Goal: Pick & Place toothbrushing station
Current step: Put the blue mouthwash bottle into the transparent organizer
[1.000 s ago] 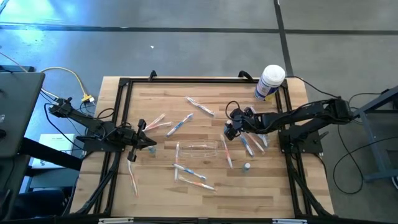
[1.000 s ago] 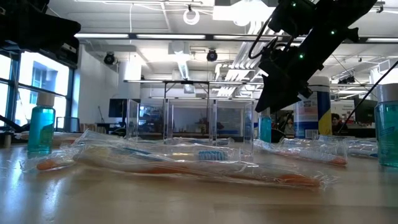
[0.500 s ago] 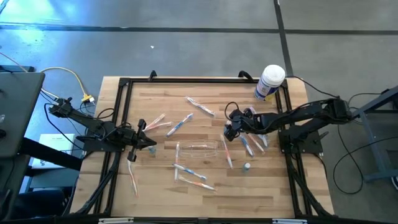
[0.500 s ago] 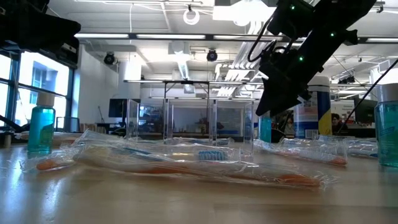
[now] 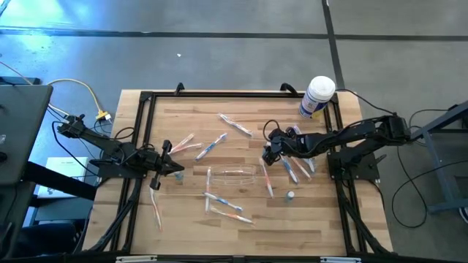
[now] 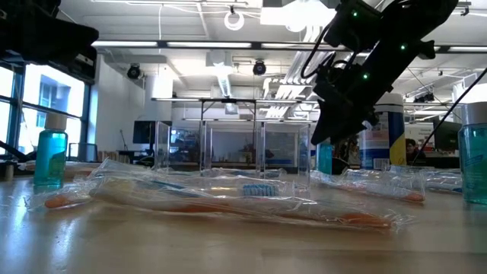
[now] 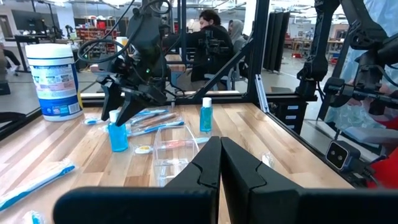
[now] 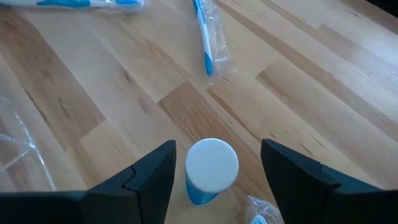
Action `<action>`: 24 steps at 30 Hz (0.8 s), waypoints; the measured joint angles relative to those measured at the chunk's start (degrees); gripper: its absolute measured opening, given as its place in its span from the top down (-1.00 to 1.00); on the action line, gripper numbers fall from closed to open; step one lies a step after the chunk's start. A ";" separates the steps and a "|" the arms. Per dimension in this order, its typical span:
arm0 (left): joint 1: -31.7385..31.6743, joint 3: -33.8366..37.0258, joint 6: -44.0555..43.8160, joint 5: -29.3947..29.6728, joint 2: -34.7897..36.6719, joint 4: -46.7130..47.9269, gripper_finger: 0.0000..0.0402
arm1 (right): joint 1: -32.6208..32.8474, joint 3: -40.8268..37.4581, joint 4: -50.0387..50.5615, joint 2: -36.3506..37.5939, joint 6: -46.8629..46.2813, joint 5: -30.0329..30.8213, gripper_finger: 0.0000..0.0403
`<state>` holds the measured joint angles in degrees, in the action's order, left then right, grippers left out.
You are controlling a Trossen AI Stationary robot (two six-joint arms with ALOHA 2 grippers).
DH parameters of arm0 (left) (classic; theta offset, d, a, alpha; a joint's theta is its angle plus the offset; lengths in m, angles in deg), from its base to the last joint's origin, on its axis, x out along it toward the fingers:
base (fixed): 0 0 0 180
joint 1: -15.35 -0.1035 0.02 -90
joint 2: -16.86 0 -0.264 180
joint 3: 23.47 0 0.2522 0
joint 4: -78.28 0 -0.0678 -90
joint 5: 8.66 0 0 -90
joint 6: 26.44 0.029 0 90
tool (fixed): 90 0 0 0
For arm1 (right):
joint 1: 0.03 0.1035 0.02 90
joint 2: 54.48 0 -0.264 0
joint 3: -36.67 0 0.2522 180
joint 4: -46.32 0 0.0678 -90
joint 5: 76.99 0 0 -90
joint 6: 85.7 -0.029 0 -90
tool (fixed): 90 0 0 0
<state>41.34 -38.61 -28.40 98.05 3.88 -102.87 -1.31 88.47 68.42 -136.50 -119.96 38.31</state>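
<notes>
Plainly, the toothbrushing station [image 5: 232,175] is lying flat near the middle of the counter [image 5: 183,219], untouched, with wrapped toothbrushes [image 5: 223,204] scattered all around it, so it is sitting free for a pick. Just beside the station's right end, the right claw [image 5: 268,155] is hanging released, its fingers [image 8: 149,177] standing spread on either side of a small white-capped blue bottle [image 8: 210,168]; by my reading it is lined up over that bottle rather than over the station, perhaps to clear it away first, though that is only a guess. Well off to the station's left, the left claw [image 5: 167,148] is waiting clenched on nothing, its dark fingers [image 7: 214,168] pressed together and pointing across the counter toward the station [image 7: 174,149]. Far beyond the station's right end, a big white canister [image 5: 316,96] is standing at the counter's corner, out of the way.
</notes>
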 joint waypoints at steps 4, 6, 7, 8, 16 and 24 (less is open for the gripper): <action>-0.01 0.01 -0.07 0.00 -0.20 0.09 0.99 | 0.00 0.00 0.00 0.00 -0.02 0.04 -0.13; 0.01 0.01 -0.24 0.00 -0.41 0.09 0.99 | 0.00 0.00 0.10 0.00 -0.02 -0.32 -0.13; -0.01 -0.01 -0.29 0.00 -0.49 0.09 0.99 | 0.00 0.00 0.13 0.00 -0.02 -0.63 -0.13; 0.00 0.00 -0.50 0.00 -0.60 0.09 0.99 | 0.00 0.00 0.11 0.00 -0.02 -0.88 -0.13; -0.01 0.01 -0.68 0.02 -1.49 0.09 0.99 | 0.00 0.00 0.26 0.00 -0.03 -0.81 0.00; 0.01 0.01 -0.66 0.00 -1.46 0.07 0.99 | 0.00 0.00 0.28 0.00 -0.02 -0.81 0.40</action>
<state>41.35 -38.61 -29.05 98.05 2.42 -102.79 -1.31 88.47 68.70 -136.50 -119.98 37.50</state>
